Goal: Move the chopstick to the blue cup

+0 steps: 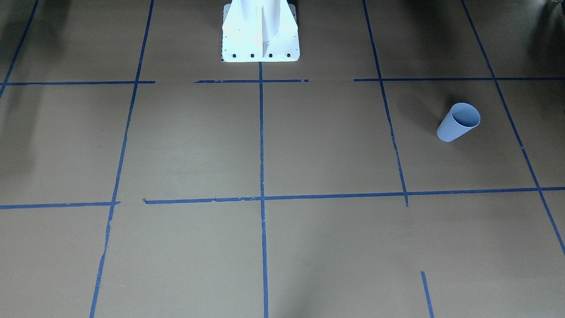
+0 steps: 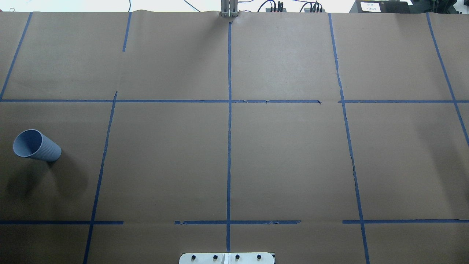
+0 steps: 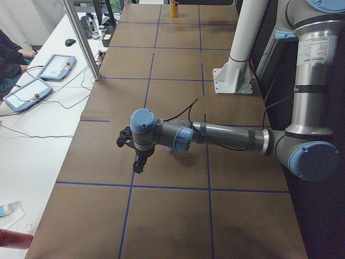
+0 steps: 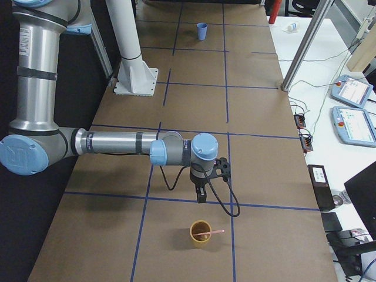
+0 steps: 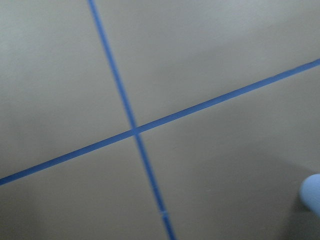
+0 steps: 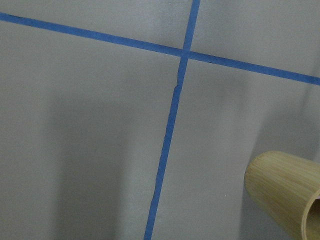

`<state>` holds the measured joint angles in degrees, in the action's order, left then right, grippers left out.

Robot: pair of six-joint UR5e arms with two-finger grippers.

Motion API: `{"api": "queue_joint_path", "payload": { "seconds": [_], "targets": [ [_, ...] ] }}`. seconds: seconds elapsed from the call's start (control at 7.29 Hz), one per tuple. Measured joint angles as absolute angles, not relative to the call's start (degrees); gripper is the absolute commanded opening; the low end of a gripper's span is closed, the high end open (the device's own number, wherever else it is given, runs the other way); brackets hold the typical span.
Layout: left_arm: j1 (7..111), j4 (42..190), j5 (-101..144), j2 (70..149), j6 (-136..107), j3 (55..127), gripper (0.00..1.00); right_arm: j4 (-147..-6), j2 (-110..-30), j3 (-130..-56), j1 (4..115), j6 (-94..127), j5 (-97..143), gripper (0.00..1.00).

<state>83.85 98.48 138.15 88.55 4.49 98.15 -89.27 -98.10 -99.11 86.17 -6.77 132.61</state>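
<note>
The blue cup (image 2: pixel 36 146) stands upright on the brown paper at the table's left side, also in the front view (image 1: pixel 458 122) and far off in the right side view (image 4: pixel 201 30). Its edge shows in the left wrist view (image 5: pixel 312 192). The pale-pink chopstick (image 4: pixel 210 233) lies in a bamboo cup (image 4: pixel 200 233), with one end over the rim. The left gripper (image 3: pixel 138 165) hangs above the table near the blue cup. The right gripper (image 4: pixel 201 198) hangs just behind the bamboo cup (image 6: pixel 285 192). I cannot tell whether either is open or shut.
Blue tape lines divide the brown paper into squares. The white robot base (image 1: pixel 260 33) stands at the table's middle back edge. Teach pendants (image 4: pixel 352 108) and cables lie on the white side table beyond the paper's edge.
</note>
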Motion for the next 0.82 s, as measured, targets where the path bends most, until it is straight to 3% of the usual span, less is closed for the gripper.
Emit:
{"api": "queue_joint_path", "payload": {
  "seconds": [0.82],
  "targets": [
    [62.9, 116.4, 130.1, 81.1, -38.6, 104.8, 1.0, -89.3, -98.0, -99.1, 85.3, -6.8, 132.6, 1.0]
  ]
}}
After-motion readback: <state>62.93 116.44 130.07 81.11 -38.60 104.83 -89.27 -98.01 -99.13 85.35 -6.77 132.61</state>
